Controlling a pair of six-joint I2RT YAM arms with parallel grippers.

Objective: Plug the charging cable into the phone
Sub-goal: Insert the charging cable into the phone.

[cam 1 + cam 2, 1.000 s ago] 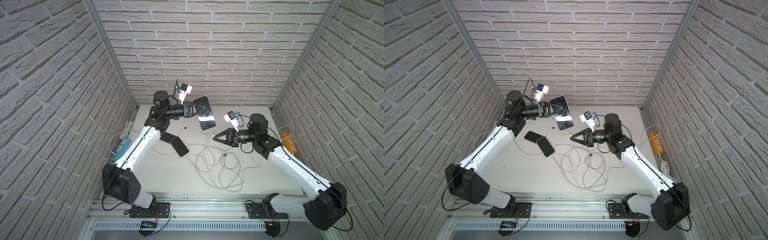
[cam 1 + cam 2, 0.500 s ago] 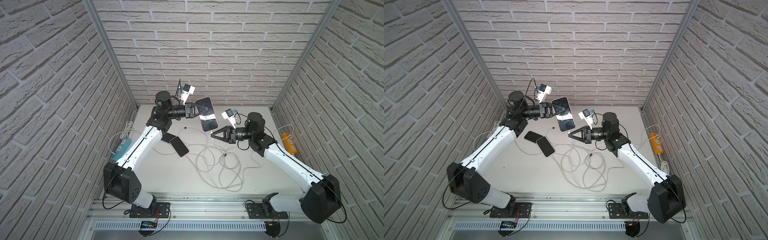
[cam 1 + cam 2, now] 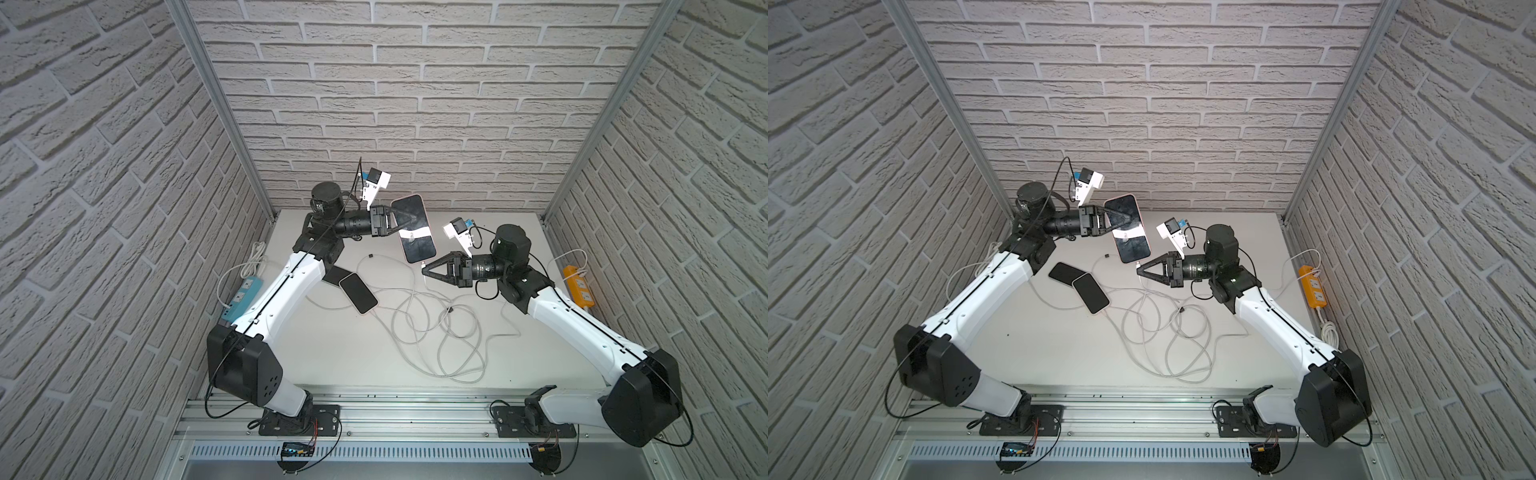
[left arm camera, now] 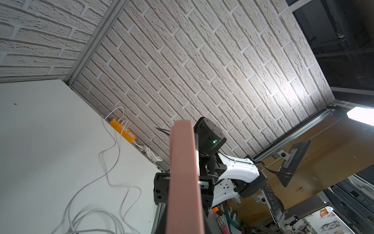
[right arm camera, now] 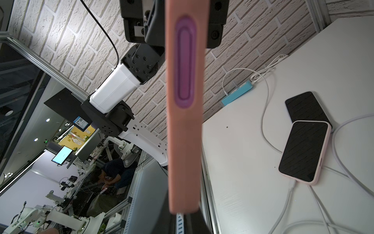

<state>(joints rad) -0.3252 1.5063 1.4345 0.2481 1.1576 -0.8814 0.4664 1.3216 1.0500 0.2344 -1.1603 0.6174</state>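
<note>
In both top views my left gripper (image 3: 402, 219) is shut on a phone (image 3: 415, 232) in a pink case and holds it in the air over the back of the table, screen up and tilted. The phone's lower end points at my right gripper (image 3: 424, 271). That gripper is shut on the white plug of the charging cable (image 3: 422, 263), and the plug touches the phone's bottom edge. Whether the plug sits in the port I cannot tell. The phone's pink edge (image 5: 184, 141) fills the middle of the right wrist view and hides the plug.
Two more dark-screened phones (image 3: 358, 293) (image 3: 337, 276) lie overlapping on the table near the left arm. Loops of white cable (image 3: 436, 328) sprawl over the middle. A blue power strip (image 3: 243, 293) lies by the left wall, an orange one (image 3: 578, 286) by the right wall.
The left gripper has carried the phone a little to the right. The right gripper has shifted slightly left and back, so the gap between plug and phone has closed.
</note>
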